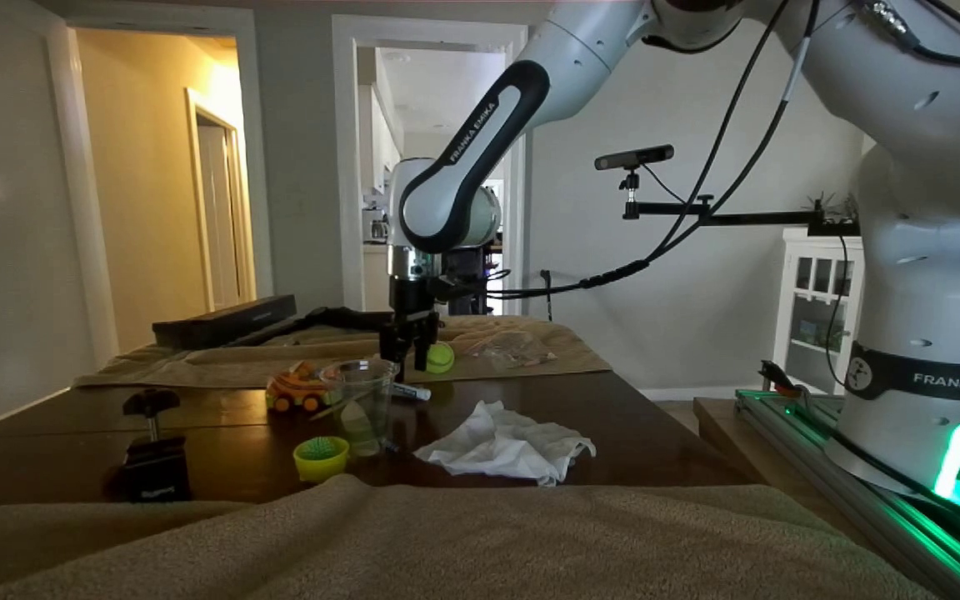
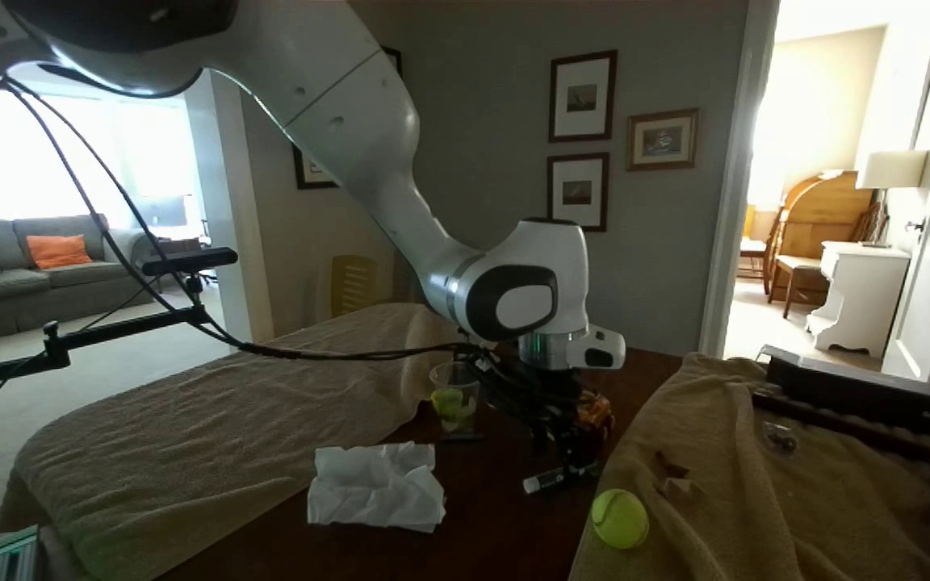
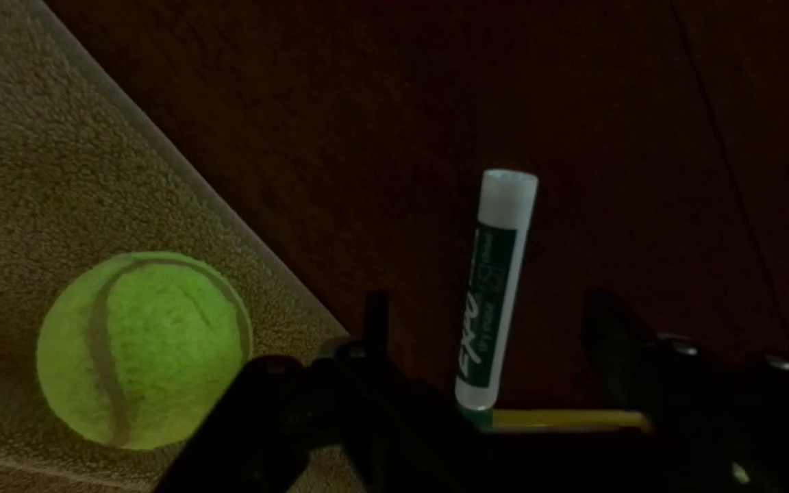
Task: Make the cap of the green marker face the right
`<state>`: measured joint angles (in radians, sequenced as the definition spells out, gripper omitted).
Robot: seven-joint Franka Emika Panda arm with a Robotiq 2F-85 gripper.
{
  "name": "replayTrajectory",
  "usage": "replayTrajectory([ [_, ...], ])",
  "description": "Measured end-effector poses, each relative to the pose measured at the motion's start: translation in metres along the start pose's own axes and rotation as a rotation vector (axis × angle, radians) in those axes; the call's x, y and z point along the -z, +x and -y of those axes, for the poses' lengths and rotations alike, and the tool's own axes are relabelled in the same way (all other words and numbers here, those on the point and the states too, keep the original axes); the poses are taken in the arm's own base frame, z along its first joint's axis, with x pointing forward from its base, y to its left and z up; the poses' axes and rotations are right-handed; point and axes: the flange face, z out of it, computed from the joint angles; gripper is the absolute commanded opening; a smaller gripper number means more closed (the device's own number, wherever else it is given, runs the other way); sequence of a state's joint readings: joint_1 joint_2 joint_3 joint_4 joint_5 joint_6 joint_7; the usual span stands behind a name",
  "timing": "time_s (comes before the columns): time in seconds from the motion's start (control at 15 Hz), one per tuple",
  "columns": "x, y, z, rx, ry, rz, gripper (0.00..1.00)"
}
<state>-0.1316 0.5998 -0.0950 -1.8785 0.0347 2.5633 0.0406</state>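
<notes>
One black clamp (image 1: 155, 471) sits at the left of the counter (image 1: 647, 442) in an exterior view, so that's where I start. Farther back, up on the tan towel (image 1: 222, 367), I've got a long black box (image 1: 226, 323). Next along comes an orange toy truck (image 1: 297, 392), then a small yellow cup (image 1: 319, 473), green inside and closer in, and a clear plastic cup (image 1: 377, 400) standing upright beside it.

And here are the fingers (image 1: 423, 348)! They point straight down, spread apart, and in the wrist view I see the green-labelled marker (image 3: 495, 294) lying on the counter between them, with counter showing on both sides of it. One white end aims at the top of that view. Just past its lower end there's a patch of green (image 3: 474, 416), partly hidden; I can't tell if that's the cap. A yellow strip (image 3: 569, 420), which I can't identify, runs right from there.

On to the right, in an exterior view again: the tennis ball (image 1: 440, 358) rests at the towel's edge, near the fingers. A crumpled white tissue (image 1: 509, 442) lies closer in, a clear plastic bag (image 1: 513, 348) farther back on the towel, and at far right stands the white robot base (image 1: 930, 292), lit green low down.
</notes>
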Motion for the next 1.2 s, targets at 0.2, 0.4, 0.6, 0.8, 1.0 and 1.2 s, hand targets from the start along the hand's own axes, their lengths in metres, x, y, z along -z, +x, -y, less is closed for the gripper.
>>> replayTrajectory([
  [0.2, -0.003, 0.003, -0.001, -0.002, -0.001, -0.003, 0.63],
  [0.4, -0.005, 0.006, -0.002, -0.003, -0.002, -0.005, 0.59],
  [0.6, -0.008, 0.007, -0.003, -0.004, -0.002, -0.003, 0.53],
  [0.8, -0.013, 0.007, -0.005, -0.004, -0.003, 0.003, 0.46],
  [1.0, -0.018, 0.006, -0.005, 0.003, 0.0, 0.01, 0.19],
  [1.2, -0.023, 0.007, -0.004, 0.014, 0.005, 0.014, 0.08],
])
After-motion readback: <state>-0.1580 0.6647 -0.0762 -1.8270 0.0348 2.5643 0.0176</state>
